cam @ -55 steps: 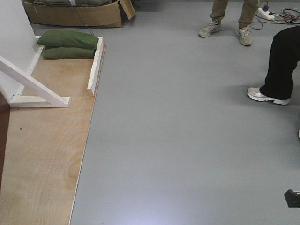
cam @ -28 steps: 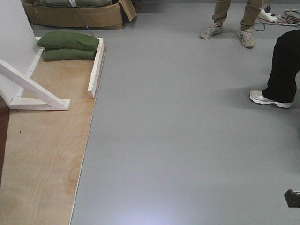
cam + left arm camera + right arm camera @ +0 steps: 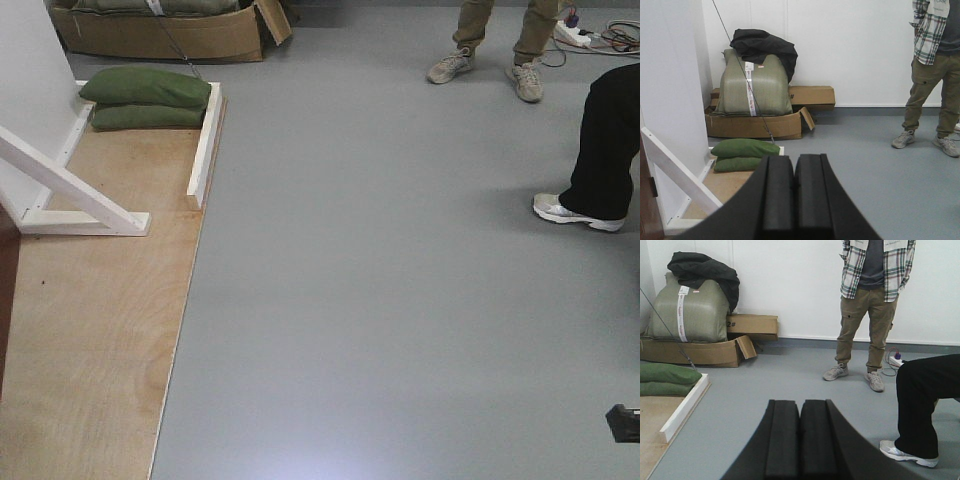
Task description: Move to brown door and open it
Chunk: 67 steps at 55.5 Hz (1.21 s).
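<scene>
**Approach phase, door not yet reached.** The brown door [image 3: 647, 210] shows only as a reddish strip at the lower left edge of the left wrist view. It shows again at the far left of the front view, beside the plywood sheet [image 3: 90, 330]. No handle or lock is visible in any view. The left tool [image 3: 794, 200] has its pads pressed together and holds nothing. The right tool [image 3: 800, 440] is likewise closed and empty.

**Hazards (judged).**
- The base must turn left to face the door. The white brace [image 3: 70, 185] and the white timber edging [image 3: 204, 145] lie in that sweep and could catch the base or an arm.
- The raised plywood edge could jolt the wheels.
- The foot of the person in black trousers [image 3: 925, 400] is on the grey floor [image 3: 380, 300] near the right side, so a wide swing risks contact.
- Both tools would have to open before any grip on the door.

**Views compared.**
- The front view alone gives the floor layout, with the green sandbags [image 3: 145, 98] and cardboard box [image 3: 150, 35], but shows only the tip of one tool.
- The left wrist view shows the upright white wall panel [image 3: 670, 100] and alone shows a dark fitting on the door edge.
- The right wrist view shows the standing person in a plaid shirt [image 3: 872, 305] and the power strip [image 3: 896, 360]. The door is absent there.
</scene>
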Motion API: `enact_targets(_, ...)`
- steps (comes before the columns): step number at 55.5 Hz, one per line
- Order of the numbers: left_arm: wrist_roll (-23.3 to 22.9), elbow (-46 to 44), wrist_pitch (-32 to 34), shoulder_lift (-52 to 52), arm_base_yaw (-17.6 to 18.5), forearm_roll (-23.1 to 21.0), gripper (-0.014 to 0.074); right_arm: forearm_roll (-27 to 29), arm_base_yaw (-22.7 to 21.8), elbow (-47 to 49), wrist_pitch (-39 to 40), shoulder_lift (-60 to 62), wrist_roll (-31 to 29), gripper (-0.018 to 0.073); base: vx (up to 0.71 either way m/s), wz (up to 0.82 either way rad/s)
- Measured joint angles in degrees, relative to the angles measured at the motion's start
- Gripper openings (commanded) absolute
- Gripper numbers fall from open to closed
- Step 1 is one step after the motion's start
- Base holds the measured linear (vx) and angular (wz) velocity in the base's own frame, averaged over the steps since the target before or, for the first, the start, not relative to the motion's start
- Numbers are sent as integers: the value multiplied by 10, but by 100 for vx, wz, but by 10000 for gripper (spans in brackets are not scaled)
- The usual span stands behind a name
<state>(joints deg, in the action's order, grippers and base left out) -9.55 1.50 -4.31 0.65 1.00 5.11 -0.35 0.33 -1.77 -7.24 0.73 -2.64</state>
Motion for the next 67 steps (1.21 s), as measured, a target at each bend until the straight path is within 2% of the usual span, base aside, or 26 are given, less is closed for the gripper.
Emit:
enact_targets(40,0,0,0,0,0,0,-3,0,0,0,0,0,0,0,0,0)
enact_targets(57,24,0,-32,0,0,2,-3,0,0,0,0,0,0,0,0,0)
enact_targets(67,27,-51,-53,-2,0,-29,-3,0,0,0,0,0,0,0,0,0)
